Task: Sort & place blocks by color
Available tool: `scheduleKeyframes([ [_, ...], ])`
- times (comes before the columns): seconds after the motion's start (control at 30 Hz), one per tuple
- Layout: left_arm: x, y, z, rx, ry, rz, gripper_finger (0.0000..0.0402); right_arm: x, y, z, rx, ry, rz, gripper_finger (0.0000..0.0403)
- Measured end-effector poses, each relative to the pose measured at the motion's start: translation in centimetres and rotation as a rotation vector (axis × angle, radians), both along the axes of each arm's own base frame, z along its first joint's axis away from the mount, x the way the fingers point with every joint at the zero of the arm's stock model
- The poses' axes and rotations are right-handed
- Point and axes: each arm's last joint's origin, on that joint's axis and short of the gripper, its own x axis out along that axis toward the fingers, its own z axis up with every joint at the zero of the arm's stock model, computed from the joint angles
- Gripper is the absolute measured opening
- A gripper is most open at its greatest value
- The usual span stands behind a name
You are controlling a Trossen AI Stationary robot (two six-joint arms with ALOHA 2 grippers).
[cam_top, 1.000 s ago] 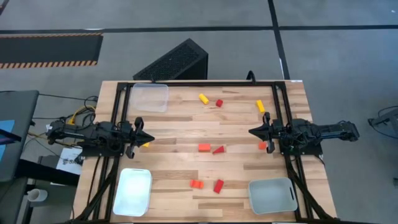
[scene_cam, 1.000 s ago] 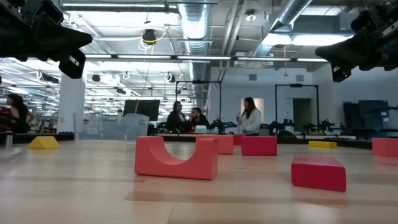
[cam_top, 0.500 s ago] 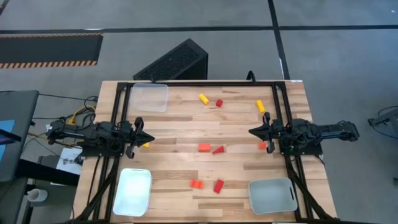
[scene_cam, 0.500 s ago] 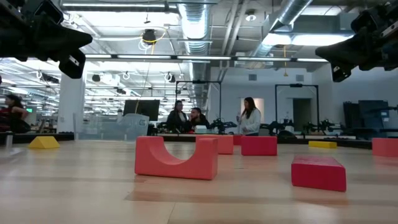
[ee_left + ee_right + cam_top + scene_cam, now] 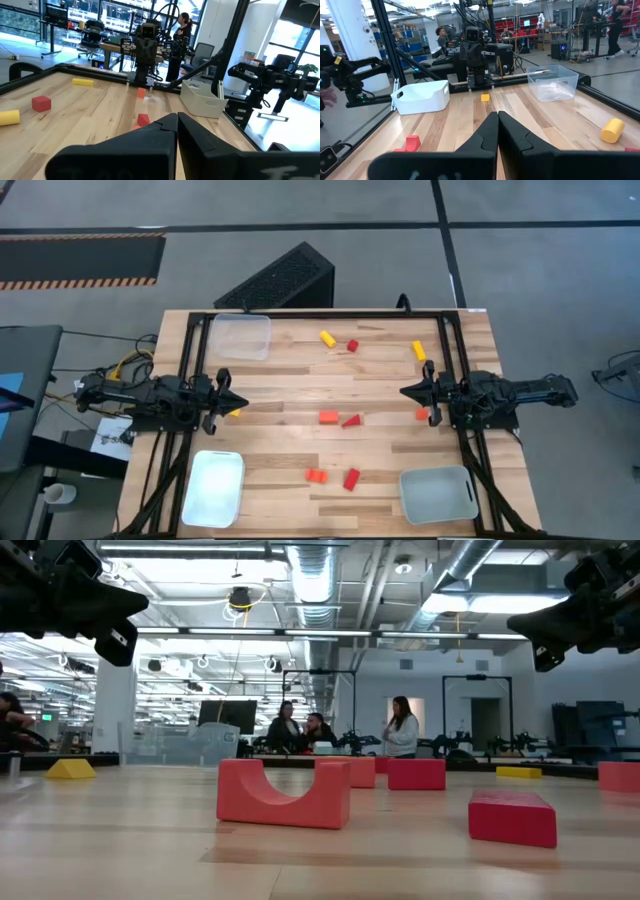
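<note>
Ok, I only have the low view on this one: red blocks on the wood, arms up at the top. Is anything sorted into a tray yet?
Observer: No. From above, the clear tray, white tray and grey tray have nothing in them.
Operator: Where are the grippers?
Observer: The left gripper and right gripper face each other from opposite table edges, both shut on nothing.
Operator: Any block close to them?
Observer: A yellow block lies beside the left gripper's tip, an orange block beside the right's.
</note>
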Motion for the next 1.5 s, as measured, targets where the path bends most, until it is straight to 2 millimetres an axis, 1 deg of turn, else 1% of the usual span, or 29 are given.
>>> scheduleKeyframes([
  [0.3, 0.0, 0.0, 0.0, 0.000, -0.001, 0.002, 0.0000, 0.0, 0.0, 0.0, 0.000, 0.000, 0.000, 0.0028],
  [0.53, 0.0, 0.3, 0.2, -0.007, -0.015, 0.100, 0.0000, 0.0, 0.0, 0.0, 0.000, 0.000, 0.000, 0.0027],
  [0.93, 0.0, 0.4, 0.2, -0.011, -0.022, 0.145, 0.0000, 0.0, 0.0, 0.0, 0.000, 0.000, 0.000, 0.0027],
  [1.0, -0.1, 0.5, 0.5, -0.025, -0.040, 0.186, 0.0000, 0.0, 0.0, 0.0, 0.000, 0.000, 0.000, 0.0027],
  [1.1, -0.2, 0.8, 0.9, -0.084, 0.015, 0.274, 0.0000, 0.0, 0.0, 0.0, 0.000, 0.000, 0.000, 0.0027],
  [1.23, -0.6, 1.1, 2.5, -0.129, 0.079, 0.353, 0.0000, 0.0, 0.0, 0.0, 0.000, 0.001, 0.000, 0.0027],
  [1.37, -0.6, 1.3, 3.4, -0.123, 0.224, 0.456, 0.0000, 0.0, 0.0, 0.0, 0.000, 0.000, 0.000, 0.0027],
  [1.5, -0.3, 1.4, 3.5, -0.114, 0.401, 0.549, 0.0000, 0.0, 0.0, 0.0, 0.000, 0.000, 0.000, 0.0027],
])
